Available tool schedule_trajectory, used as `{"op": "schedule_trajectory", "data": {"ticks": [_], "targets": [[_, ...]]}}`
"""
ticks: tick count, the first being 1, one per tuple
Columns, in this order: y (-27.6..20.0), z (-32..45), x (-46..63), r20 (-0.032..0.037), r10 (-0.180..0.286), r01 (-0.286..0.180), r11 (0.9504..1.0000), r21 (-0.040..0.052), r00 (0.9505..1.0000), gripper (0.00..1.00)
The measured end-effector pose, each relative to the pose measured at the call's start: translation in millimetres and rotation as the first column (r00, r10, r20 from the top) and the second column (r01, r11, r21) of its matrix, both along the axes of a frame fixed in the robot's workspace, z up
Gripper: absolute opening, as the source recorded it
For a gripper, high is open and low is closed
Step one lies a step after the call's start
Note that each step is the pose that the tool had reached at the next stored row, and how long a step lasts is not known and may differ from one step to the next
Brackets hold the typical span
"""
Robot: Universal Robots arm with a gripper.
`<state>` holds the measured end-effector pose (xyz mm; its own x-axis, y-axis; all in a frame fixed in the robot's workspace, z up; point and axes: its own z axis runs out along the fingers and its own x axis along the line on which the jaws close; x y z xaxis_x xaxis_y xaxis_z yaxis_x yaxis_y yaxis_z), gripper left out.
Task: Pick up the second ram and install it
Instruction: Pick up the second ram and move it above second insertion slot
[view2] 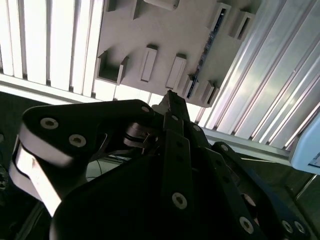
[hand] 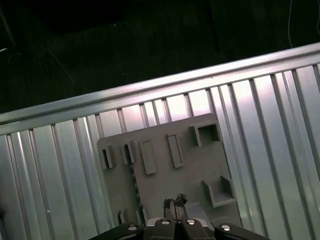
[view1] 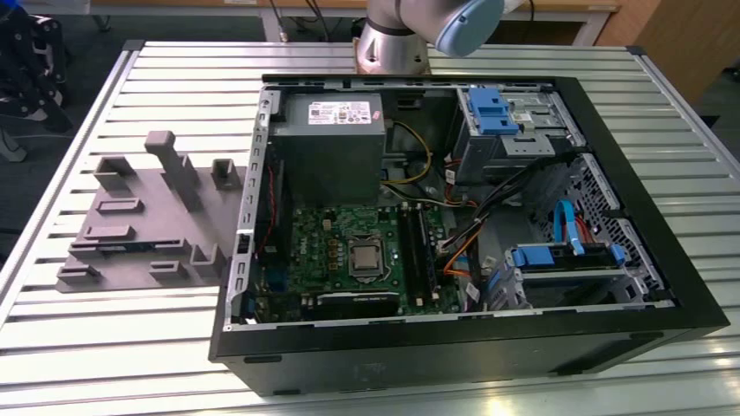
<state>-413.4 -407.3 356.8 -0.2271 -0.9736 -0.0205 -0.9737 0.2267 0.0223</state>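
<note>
The second ram is a thin dark stick standing on edge in a slot along one side of the grey fixture plate. In the first wrist view the ram runs along the plate's edge, close to my gripper. In the exterior view the ram lies low on the plate, at the left of the open computer case. My gripper hangs well above the plate, its fingers together and holding nothing.
The open computer case lies on the slatted aluminium table, with the motherboard, its black memory slots, the power supply and drive cages with blue clips. The arm's base stands behind the case.
</note>
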Motion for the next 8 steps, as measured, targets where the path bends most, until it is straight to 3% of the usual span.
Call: {"op": "schedule_trajectory", "data": {"ticks": [8], "targets": [[-2.3, -3.6, 0.0, -0.0001, 0.036, -0.036, 0.9993, -0.0004, 0.9993, 0.11]]}}
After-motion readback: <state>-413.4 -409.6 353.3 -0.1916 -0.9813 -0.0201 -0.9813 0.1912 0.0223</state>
